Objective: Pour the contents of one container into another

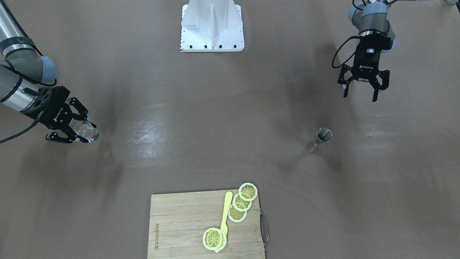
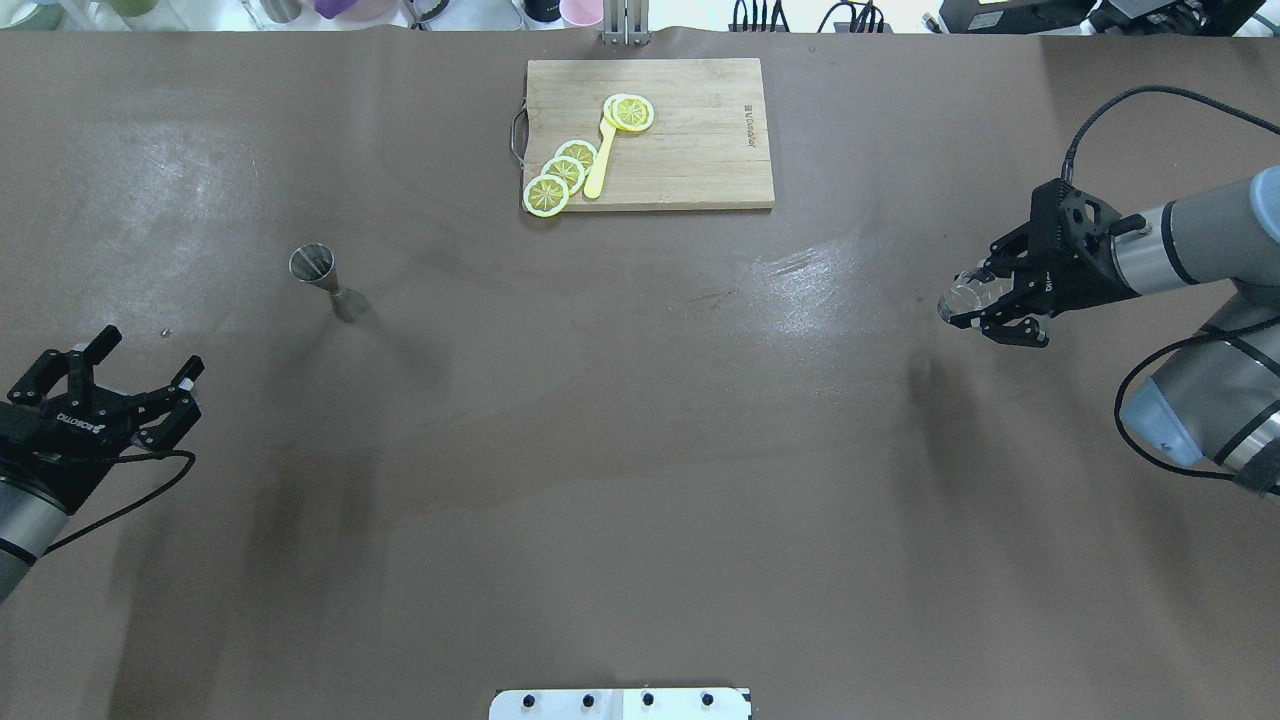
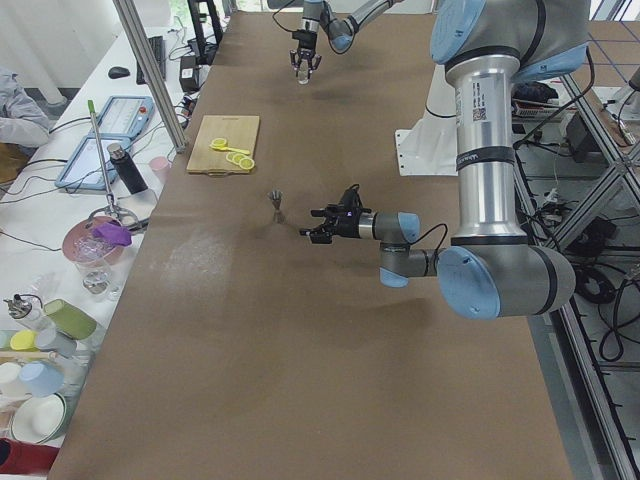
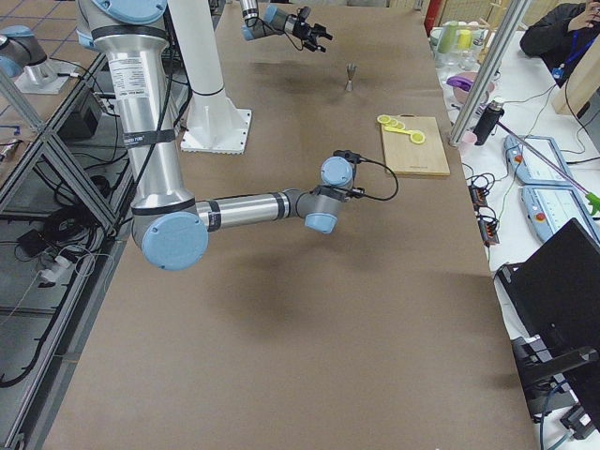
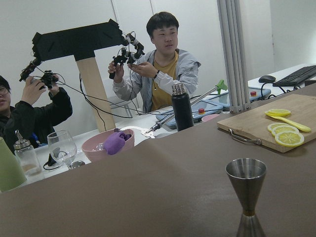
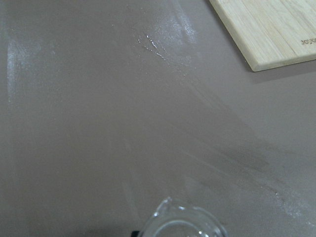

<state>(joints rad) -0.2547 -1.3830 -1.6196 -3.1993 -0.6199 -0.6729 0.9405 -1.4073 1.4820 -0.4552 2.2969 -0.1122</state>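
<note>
1. The white mounting plate (image 2: 620, 703) sits at the middle of the worktop's (image 2: 640, 450) near edge.
2. The left gripper (image 2: 148, 358) hovers by the left end, fingers spread and holding nothing.
3. The right gripper (image 2: 975, 308) hangs near the right end, pinching the glass tumbler (image 2: 962, 292) clear of the surface.
4. The jigger (image 2: 325, 280) stands upright just beyond the left gripper, toward the left end and well apart from the tumbler.
5. A cutting board (image 2: 680, 140) lies at the middle of the far edge, off the line between tumbler and jigger. It carries lemon slices (image 2: 565, 170) and a yellow spoon (image 2: 603, 160).
6. Beyond the far edge, a black bottle (image 5: 182, 106) and a pink bowl (image 5: 106, 145) stand before two seated persons.
</note>
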